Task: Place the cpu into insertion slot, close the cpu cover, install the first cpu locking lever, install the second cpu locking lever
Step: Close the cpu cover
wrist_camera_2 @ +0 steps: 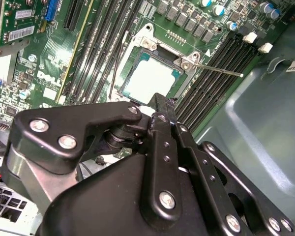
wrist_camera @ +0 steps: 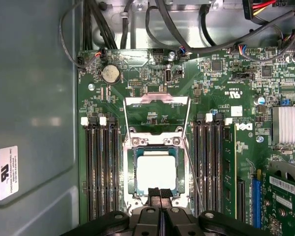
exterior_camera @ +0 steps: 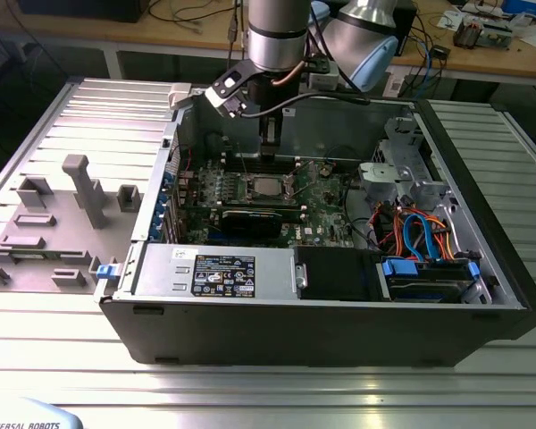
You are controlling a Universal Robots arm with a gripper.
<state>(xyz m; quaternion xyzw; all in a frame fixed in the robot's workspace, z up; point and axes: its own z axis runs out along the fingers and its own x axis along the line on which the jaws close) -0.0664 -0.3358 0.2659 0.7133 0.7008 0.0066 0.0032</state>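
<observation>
The cpu [wrist_camera: 156,172] lies flat in the insertion slot [wrist_camera: 129,172], its pale metal top showing in both wrist views [wrist_camera_2: 150,81] and in the exterior view [exterior_camera: 266,186]. The cpu cover [wrist_camera: 157,102] is swung open, lying back past the socket's far edge. A thin locking lever [wrist_camera: 195,182] sticks out unlatched along one side of the socket [wrist_camera_2: 217,70]. My gripper [wrist_camera: 160,195] hovers well above the socket, its fingers [wrist_camera_2: 157,105] shut with nothing between them. In the exterior view my gripper [exterior_camera: 269,143] hangs over the motherboard.
Black memory slots [wrist_camera: 101,167] flank the socket on both sides. A long expansion card [exterior_camera: 250,217] lies in front of it. Cables [exterior_camera: 411,232] and a drive bay crowd the case at the exterior view's right. A grey fixture tray [exterior_camera: 54,214] lies outside at its left.
</observation>
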